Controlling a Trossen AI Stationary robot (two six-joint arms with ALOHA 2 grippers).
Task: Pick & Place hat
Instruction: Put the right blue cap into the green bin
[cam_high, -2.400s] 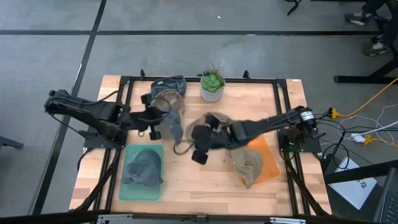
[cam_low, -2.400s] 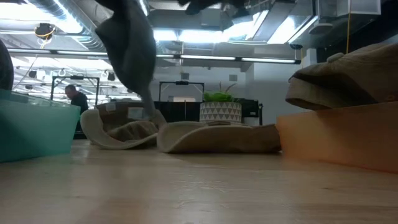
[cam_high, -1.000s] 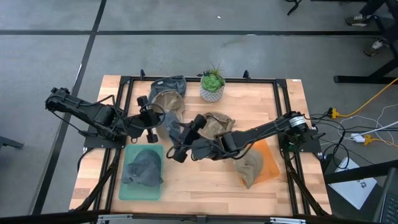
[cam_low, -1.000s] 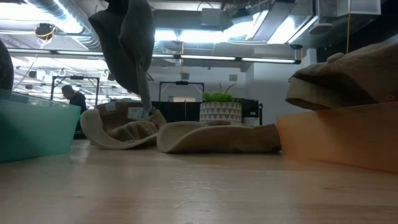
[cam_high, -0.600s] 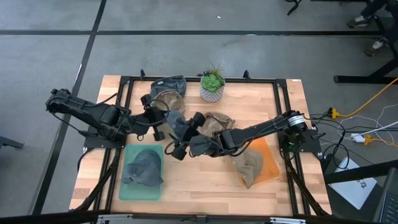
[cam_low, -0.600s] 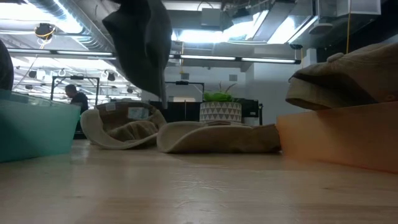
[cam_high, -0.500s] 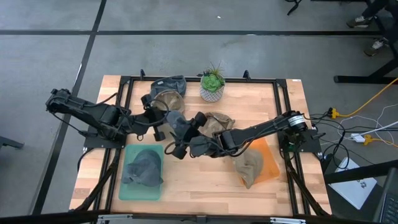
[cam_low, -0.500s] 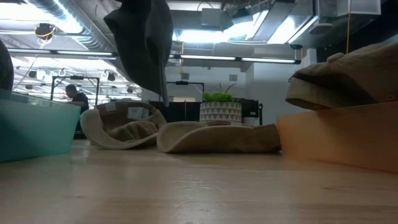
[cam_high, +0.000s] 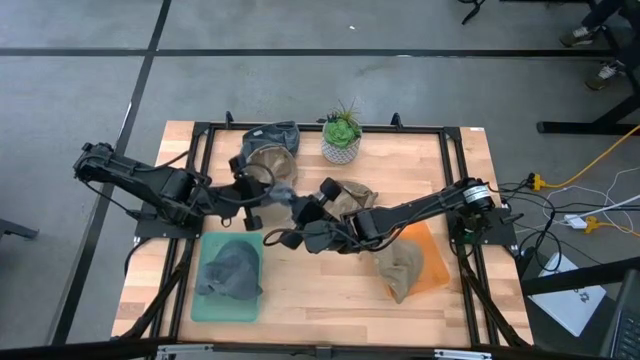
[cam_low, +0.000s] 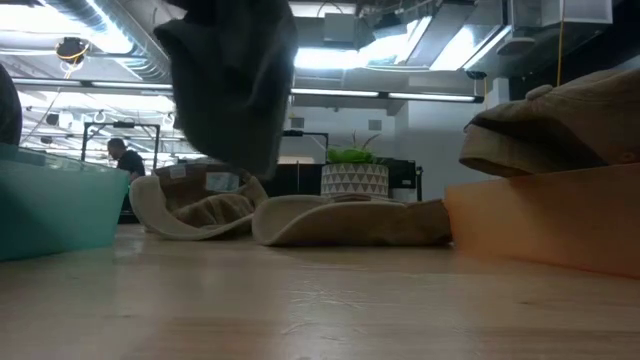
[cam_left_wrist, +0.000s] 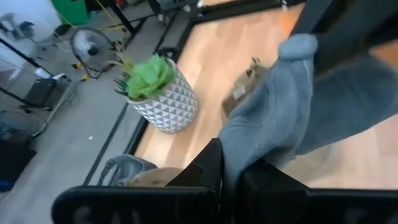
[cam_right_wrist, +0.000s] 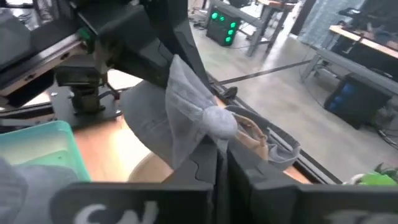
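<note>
Now | teal bin (cam_high: 210, 305): grey hat (cam_high: 232, 268) | orange bin (cam_high: 437, 268): tan hat (cam_high: 400, 265) | left gripper (cam_high: 268, 190), right gripper (cam_high: 303, 212): both clamped on grey cap (cam_high: 282, 192)

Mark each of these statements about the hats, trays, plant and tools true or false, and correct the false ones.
1. Both tools grip the grey hat: left tool, right tool. True.
2. The teal tray is empty. False: a grey hat lies in it.
3. The potted plant stands at the table's far edge. True.
4. The orange tray holds a blue hat. False: a tan hat lies on it.
5. The gripped hat rests flat on the table. False: the low view shows it hanging above the wood.
</note>
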